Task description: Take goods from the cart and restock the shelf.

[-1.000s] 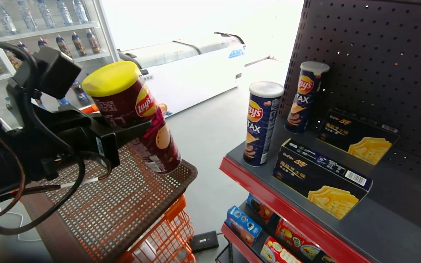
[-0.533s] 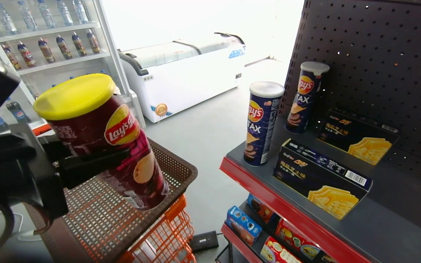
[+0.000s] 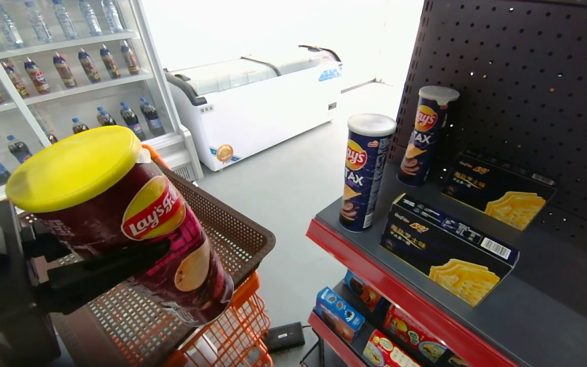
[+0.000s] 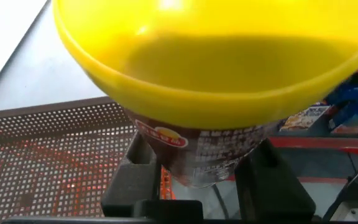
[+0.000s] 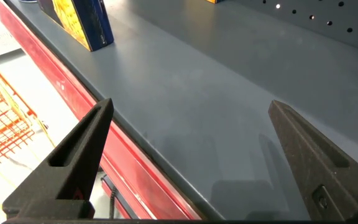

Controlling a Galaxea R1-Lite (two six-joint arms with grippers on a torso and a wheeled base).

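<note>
Chip can [image 3: 120,224], 8 o'clock, tilted — left gripper [image 4: 201,177] clamped mid-body; risk: slipping, or striking shelf [image 3: 528,306] lip, 4 o'clock. Right gripper [image 5: 191,155] — spread apart.

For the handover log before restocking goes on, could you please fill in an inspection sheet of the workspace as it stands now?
Surface: grey metal shelf top with a red front edge, bare beneath the right tool.
Job's things: maroon cylindrical crisp can with a yellow lid, tilted, near the brown perforated cart tray. Front blue cylindrical crisp can and rear blue cylindrical crisp can stand upright on the shelf, beside the near dark cardboard box and the far dark cardboard box.
Clutter: nothing seen.
Grippers: left tool shut on the maroon can; right tool open.
Cables: dark lead by the flat black box on the floor.
Surroundings: white chest freezer, glass-fronted drinks cooler, black pegboard.
</note>
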